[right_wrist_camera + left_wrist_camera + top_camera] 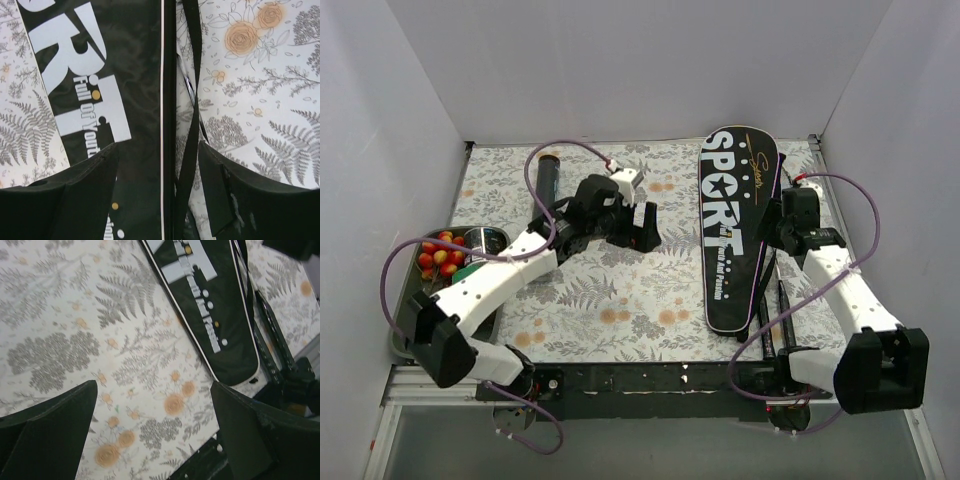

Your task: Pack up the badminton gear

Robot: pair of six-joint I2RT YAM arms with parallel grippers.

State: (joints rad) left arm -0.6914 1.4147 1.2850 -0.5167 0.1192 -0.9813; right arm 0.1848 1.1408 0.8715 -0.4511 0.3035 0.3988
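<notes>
The long black racket bag lettered "SPORT" lies flat at the right of the floral cloth; it also shows in the left wrist view and in the right wrist view. My right gripper is open over the bag's right edge, its jaws straddling the white-piped edge and a black strap. Black racket handles lie right of the bag, also seen in the left wrist view. The dark shuttle tube lies at the back left. My left gripper is open and empty above bare cloth. No shuttlecocks show.
A tray with red fruit and cans sits at the left edge, beside the left arm. White walls close in the back and both sides. The black front rail runs along the near edge of the cloth.
</notes>
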